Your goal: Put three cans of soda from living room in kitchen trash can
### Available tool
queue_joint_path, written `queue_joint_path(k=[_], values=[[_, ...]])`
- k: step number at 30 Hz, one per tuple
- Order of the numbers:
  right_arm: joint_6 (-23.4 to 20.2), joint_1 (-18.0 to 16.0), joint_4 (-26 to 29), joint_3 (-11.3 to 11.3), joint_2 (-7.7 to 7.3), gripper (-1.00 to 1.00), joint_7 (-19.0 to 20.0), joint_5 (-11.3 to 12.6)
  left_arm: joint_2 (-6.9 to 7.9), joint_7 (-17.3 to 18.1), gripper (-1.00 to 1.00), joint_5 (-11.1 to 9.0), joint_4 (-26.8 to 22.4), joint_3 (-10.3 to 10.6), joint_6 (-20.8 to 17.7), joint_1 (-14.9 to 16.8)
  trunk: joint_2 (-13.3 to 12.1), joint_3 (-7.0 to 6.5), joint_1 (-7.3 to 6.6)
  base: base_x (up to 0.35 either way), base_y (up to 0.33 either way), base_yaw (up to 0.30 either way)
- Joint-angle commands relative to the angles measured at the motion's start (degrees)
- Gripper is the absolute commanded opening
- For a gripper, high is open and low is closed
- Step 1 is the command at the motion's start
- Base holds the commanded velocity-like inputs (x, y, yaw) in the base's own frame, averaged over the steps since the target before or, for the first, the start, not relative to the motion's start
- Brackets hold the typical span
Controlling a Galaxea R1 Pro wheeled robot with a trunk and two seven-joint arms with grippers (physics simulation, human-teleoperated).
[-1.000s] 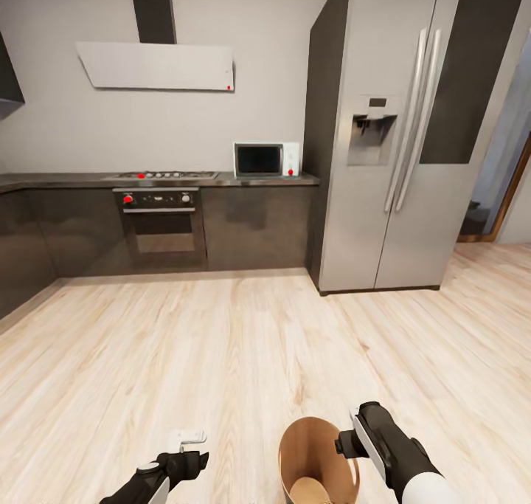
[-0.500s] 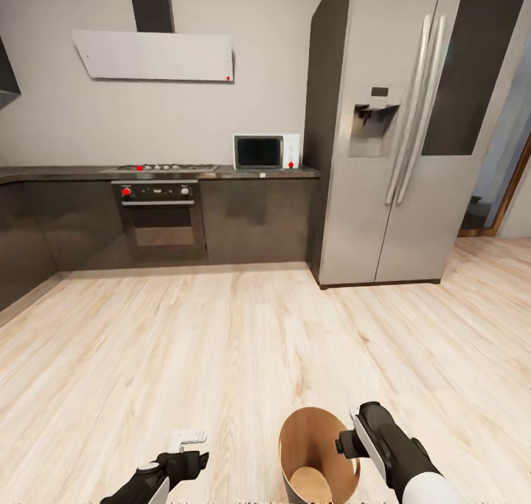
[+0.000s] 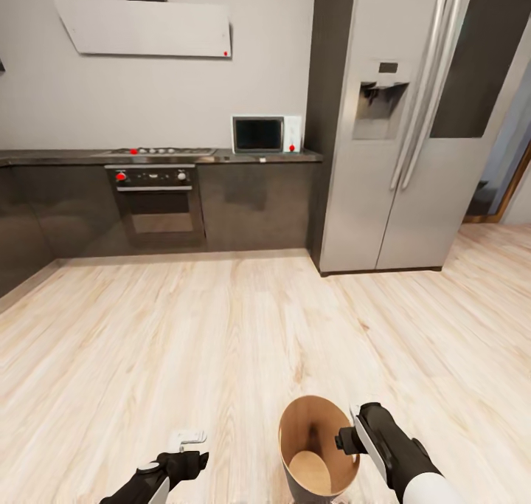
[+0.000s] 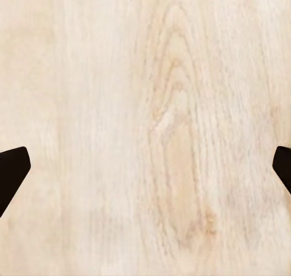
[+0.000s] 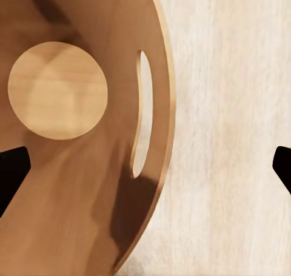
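The tash can (image 3: 318,452) stands on the kitchen's wood floor (image 3: 221,342), directly before the robot; its tan bottom (image 5: 57,90) lies bare, so by this evidence no soda can is deposited and none is held. The right claw (image 3: 346,441) hangs at the bin's rim, jaws spread wide and empty. The left claw (image 3: 188,452) hovers low over bare floor, likewise spread and empty.

Home kitchen: steel double-door fridge (image 3: 413,120), built-in oven (image 3: 156,201), gas hob (image 3: 158,150), microwave (image 3: 265,134), hood (image 3: 144,26).
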State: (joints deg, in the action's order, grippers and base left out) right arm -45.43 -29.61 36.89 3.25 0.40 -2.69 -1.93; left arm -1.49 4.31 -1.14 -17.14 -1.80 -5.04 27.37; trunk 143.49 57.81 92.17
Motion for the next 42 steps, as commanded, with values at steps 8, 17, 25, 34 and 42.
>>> queue_joint_path(k=[8, 17, 25, 34, 42], values=[[0.1, 0.0, -0.1, 0.0, -0.04, 1.00, 0.0, 0.0, 0.00, 0.0, 1.00, 0.0, 0.0, 0.0, 0.0, 0.0, 0.1, 1.78, 0.20, 0.000, 0.000, 0.000], [0.2, 0.0, -0.1, 0.0, -0.05, 1.00, 0.0, -0.1, 0.01, 0.0, 1.00, 0.0, -0.1, 0.0, 0.0, 0.0, 0.2, 3.33, 0.38, 0.000, 0.000, 0.000], [0.3, 0.0, -0.1, 0.0, -0.05, -1.00, 0.0, -0.1, 0.00, 0.0, 1.00, 0.0, -0.3, 0.0, 0.1, 0.0, 0.2, 3.33, 0.38, 0.000, 0.000, 0.000], [0.3, 0.0, -0.1, 0.0, -0.05, -1.00, 0.0, -0.1, 0.02, 0.0, 1.00, 0.0, -0.3, 0.0, 0.1, 0.0, 0.2, 3.11, 0.36, 0.000, 0.000, 0.000], [0.3, 0.0, 0.0, 0.0, -0.12, -1.00, 0.0, -0.1, 0.00, -0.1, 1.00, 0.0, -0.3, 0.0, 0.0, 0.0, 0.1, 1.34, 0.15, 0.000, 0.000, 0.000]])
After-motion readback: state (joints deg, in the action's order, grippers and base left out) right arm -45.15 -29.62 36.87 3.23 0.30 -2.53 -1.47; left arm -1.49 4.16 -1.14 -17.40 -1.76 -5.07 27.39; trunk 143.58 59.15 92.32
